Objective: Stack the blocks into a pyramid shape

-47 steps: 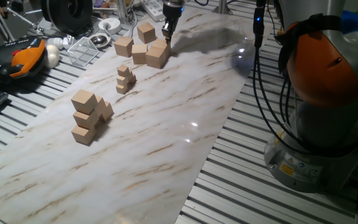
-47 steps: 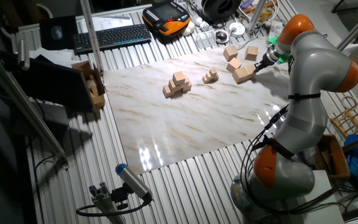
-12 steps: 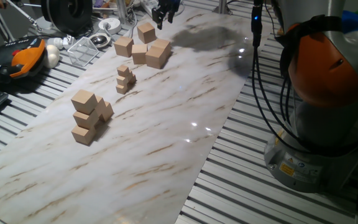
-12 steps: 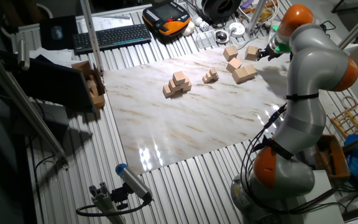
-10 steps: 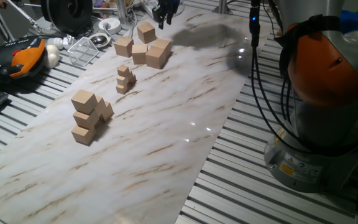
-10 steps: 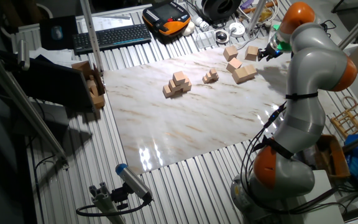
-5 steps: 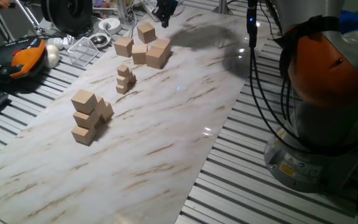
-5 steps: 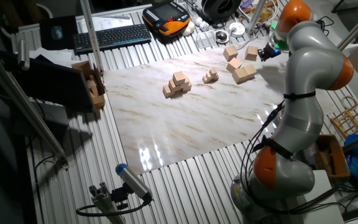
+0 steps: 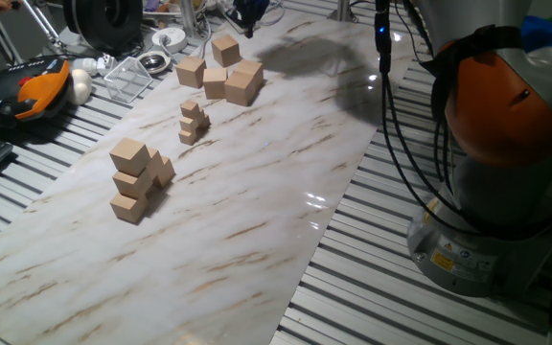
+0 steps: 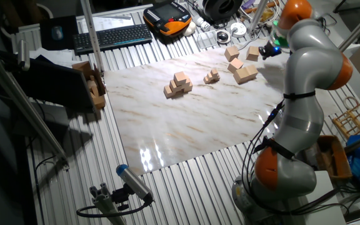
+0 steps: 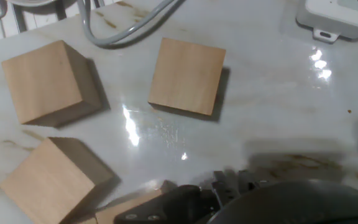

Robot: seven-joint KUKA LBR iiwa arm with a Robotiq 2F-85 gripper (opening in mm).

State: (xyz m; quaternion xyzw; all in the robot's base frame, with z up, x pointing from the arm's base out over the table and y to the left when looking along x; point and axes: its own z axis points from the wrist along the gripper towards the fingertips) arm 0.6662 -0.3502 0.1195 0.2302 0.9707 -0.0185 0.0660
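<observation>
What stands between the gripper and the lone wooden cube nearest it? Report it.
Nothing visible does. The gripper hangs over the bare marble tabletop beside that cube, whose top and sides are free. A grey cable lies beyond the cube, apart from it and out of the path.

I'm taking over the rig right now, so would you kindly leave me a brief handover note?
Gripper: raised at the far end of the table, carrying no block; open or shut cannot be told.
Loose blocks: five large cubes clustered near the gripper, one straight below the hand camera.
Stepped pile: mid-table, large cubes, several levels, single cube on top.
Small cube pile: between them, not part of the job.
Left: probably pick a loose block and add it.
</observation>
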